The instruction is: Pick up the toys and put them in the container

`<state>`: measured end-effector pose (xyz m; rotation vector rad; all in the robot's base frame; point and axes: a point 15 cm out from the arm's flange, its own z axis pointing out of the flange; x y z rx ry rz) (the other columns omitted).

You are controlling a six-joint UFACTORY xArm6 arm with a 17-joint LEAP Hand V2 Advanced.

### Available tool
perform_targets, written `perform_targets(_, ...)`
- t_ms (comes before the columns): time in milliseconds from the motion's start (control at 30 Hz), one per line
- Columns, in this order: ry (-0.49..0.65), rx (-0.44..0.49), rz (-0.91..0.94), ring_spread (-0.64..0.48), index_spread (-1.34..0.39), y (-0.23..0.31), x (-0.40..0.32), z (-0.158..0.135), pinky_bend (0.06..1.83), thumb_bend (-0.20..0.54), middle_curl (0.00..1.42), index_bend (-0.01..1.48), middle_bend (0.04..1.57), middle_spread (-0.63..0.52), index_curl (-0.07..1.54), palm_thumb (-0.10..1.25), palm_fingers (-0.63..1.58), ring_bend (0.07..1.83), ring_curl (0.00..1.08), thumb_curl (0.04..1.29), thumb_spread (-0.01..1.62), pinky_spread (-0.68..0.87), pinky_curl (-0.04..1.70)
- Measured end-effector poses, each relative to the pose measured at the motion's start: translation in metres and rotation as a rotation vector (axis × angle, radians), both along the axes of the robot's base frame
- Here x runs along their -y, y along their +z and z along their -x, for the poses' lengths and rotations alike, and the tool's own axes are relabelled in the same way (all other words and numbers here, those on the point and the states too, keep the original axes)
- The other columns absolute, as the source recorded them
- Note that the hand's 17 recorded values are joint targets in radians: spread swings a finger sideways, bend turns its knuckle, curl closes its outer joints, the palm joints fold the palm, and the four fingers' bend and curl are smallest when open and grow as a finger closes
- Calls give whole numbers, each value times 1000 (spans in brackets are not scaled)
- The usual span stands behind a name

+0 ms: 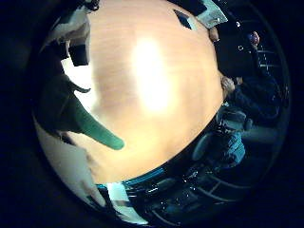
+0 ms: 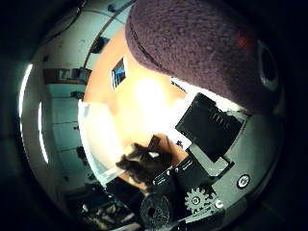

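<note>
A purple plush toy (image 2: 202, 48) fills much of the thumb side view, right against my palm. A green tapering plush part (image 1: 90, 126) juts out beside the palm over the wooden table (image 1: 156, 71); whether it belongs to the purple toy I cannot tell. My right hand (image 2: 207, 144) shows black and white finger parts curled up against the purple toy, holding it well above the table. A small dark furry toy (image 2: 142, 163) lies on the table beyond my fingers. A translucent white container is visible beside the furry toy.
A small dark square object (image 1: 183, 19) lies on the table towards its far edge. The translucent white container stands on the table beside the furry toy. A person (image 1: 237, 85) sits at the table's rim, with chairs behind.
</note>
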<state>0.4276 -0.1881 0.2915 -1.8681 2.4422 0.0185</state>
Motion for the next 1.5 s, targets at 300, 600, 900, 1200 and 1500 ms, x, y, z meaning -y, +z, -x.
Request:
perform_targets(300,97,103,24,-233,-222,150,-64,14,1232,-15,850,1110,1312,-157,846,1080,1065,1359,757,676,941,-184,955)
perform_targets(600,229,166,23,-244,-224,233,-166,23,1186,-14,855,1103,1305,-159,864,1064,1060,1335,799,716,940,-196,1039)
perform_targets(900,394,209,-3,-248,-231,251,-268,39,1148,-15,857,1080,1299,-160,885,1053,1067,1318,825,740,929,-209,1097)
perform_targets(1200,612,269,-57,-254,-234,259,-388,65,1126,-15,862,1069,1292,-161,899,1051,1069,1300,844,753,929,-220,1132)
perform_targets(1500,791,354,-76,-258,-237,249,-490,69,1117,-15,872,1060,1282,-164,908,1046,1073,1287,859,760,917,-229,1156)
